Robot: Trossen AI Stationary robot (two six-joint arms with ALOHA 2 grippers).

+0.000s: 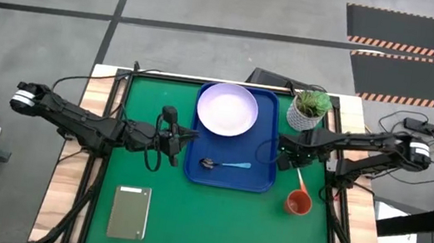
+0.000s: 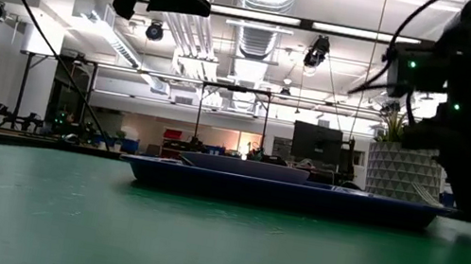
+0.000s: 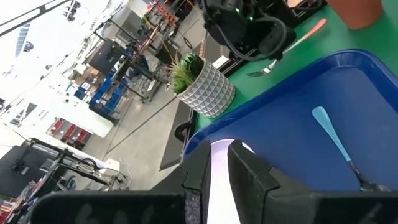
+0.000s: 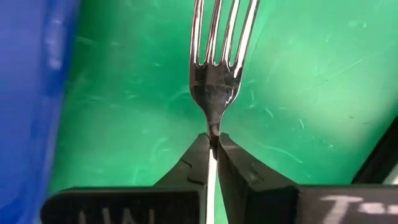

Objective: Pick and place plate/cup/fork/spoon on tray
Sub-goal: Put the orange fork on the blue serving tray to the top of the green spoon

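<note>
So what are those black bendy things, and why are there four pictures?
They are two robot arms at a green table. Each picture comes from a different camera: one looks straight down, one sits at table height, and one rides on each arm's wrist.

On the table lies a blue tray. A pale purple plate and a blue-handled spoon are already on it. Beside the tray, on the bare table, stand a red-orange cup and a white pot with a plant. A grey slab lies in a near corner.

The right hand has its two fingers pinched on the fork, just below the silver prongs, next to the tray. The fork is not on the tray yet.

The left hand waits by the tray's other side, fingers nearly together, holding nothing.
</note>
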